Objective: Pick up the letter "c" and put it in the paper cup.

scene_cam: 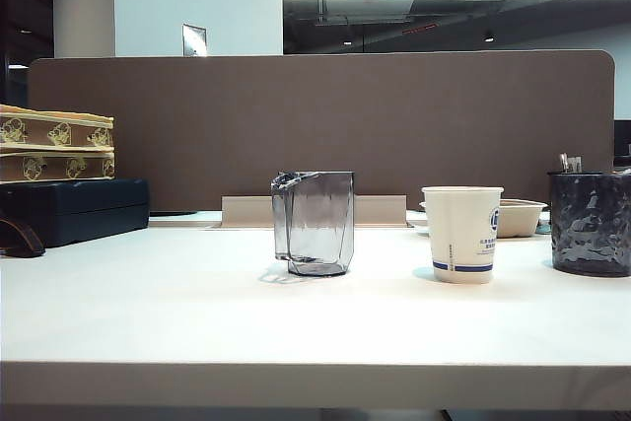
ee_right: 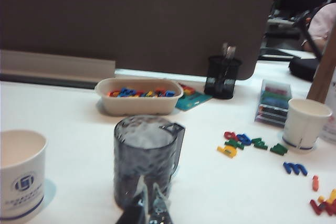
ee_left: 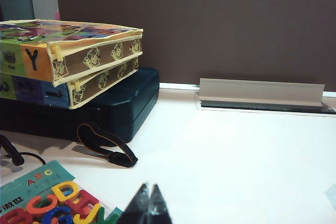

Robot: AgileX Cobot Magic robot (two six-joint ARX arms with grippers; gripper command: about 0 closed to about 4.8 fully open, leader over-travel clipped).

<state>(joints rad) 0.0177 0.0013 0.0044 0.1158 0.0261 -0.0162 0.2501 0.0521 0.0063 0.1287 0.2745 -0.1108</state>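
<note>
Exterior view gives you no arm at all: just the white surface [scene_cam: 197,322], the paper cup [scene_cam: 462,234] right of centre, a clear grey faceted cup [scene_cam: 314,222] in the middle and a dark textured tumbler [scene_cam: 590,222] at the far right edge. Stacked boxes [scene_cam: 56,145] sit on a dark case [scene_cam: 74,209] at the left.

Left wrist view: your left gripper [ee_left: 148,208] has its fingertips pressed together, nothing between them, well above the surface beside a letter board [ee_left: 50,200] with coloured letters.

Right wrist view: your right gripper [ee_right: 149,209] is also closed with nothing in it, right in front of the dark tumbler [ee_right: 144,158]. The paper cup [ee_right: 20,179] stands off to one side, a tray of letters [ee_right: 139,95] behind it. Loose letters [ee_right: 252,144] lie scattered past the tumbler near a second paper cup [ee_right: 306,123]. I can't pick out the letter "c" among them; too blurred.
</note>
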